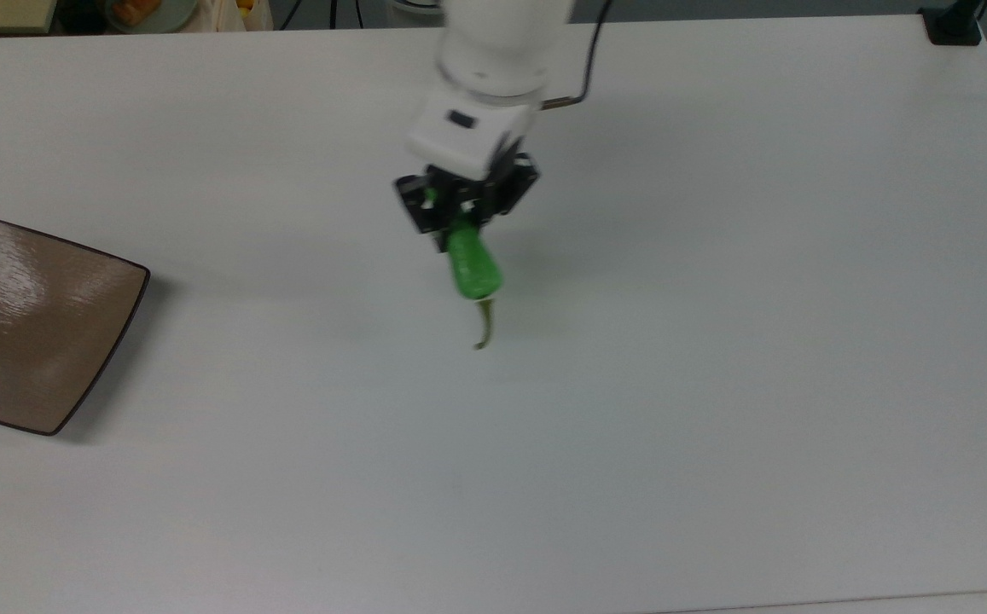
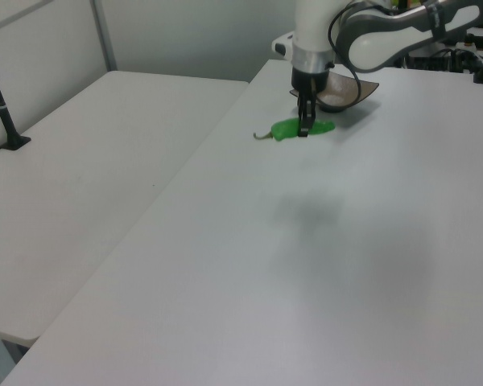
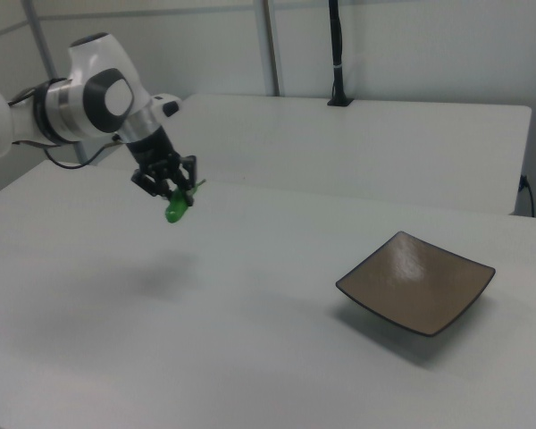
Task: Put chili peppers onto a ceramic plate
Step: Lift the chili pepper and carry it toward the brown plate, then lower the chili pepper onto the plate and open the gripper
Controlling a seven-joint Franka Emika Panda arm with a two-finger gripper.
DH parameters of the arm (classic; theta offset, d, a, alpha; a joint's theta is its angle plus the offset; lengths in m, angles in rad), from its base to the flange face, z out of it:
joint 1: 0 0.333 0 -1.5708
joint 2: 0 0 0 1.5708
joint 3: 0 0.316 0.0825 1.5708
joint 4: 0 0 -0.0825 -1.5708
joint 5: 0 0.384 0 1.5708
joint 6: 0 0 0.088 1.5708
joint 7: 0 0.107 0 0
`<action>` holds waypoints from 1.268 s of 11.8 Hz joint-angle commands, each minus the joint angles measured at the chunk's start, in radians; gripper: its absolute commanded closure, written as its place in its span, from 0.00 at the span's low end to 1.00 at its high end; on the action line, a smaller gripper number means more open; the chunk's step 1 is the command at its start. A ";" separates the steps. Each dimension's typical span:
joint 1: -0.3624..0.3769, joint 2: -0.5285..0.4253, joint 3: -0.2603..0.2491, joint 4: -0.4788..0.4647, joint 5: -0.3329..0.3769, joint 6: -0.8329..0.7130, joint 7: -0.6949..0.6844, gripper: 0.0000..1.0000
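Note:
The green chili pepper (image 1: 473, 266) hangs above the white table, held around its middle by my gripper (image 1: 459, 217), which is shut on it. Its thin olive stem (image 1: 484, 328) points toward the top view's bottom. In the left view the pepper (image 2: 288, 129) sticks out to the left of the gripper (image 2: 305, 129). The right view shows the pepper (image 3: 175, 211) hanging well above the tabletop, under the gripper (image 3: 174, 189). The square brown ceramic plate (image 1: 32, 324) sits bare at the top view's far left edge, also seen as the plate (image 3: 417, 281) at the right view's right and the plate (image 2: 356, 90) behind the arm.
The white table (image 1: 629, 426) stretches wide between pepper and plate. A second white table (image 2: 80, 177) stands alongside, with a black post (image 2: 2, 104) on it. Clutter lies beyond the table's far edge at the top view's upper left (image 1: 135, 10).

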State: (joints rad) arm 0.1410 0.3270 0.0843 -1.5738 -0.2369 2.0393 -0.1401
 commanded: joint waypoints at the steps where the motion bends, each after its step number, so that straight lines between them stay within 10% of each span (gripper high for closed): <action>1: -0.026 -0.025 -0.063 -0.018 0.005 0.071 -0.007 0.82; 6: -0.113 -0.022 -0.195 -0.022 0.154 0.195 -0.010 0.82; 15: -0.380 0.098 -0.204 -0.020 0.366 0.517 -0.004 0.81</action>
State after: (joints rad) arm -0.2063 0.3893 -0.1194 -1.5847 0.0724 2.4571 -0.1463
